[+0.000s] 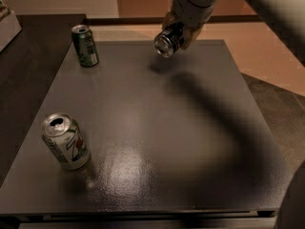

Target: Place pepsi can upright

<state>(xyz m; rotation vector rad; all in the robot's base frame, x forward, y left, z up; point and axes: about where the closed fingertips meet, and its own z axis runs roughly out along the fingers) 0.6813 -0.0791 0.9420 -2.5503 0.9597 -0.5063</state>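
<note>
The pepsi can (169,38) is dark with a silver end. It lies tilted on its side in the air, its silver end facing down and left, above the far middle of the dark table (157,128). My gripper (178,32) is shut on the pepsi can and holds it clear of the table top; a shadow lies under it. The white arm reaches in from the upper right.
A green can (85,45) stands upright at the far left of the table. A white-silver can with red and green print (65,141) stands upright at the near left. A white box edge (7,25) shows at the far left. Tan floor lies beyond the table.
</note>
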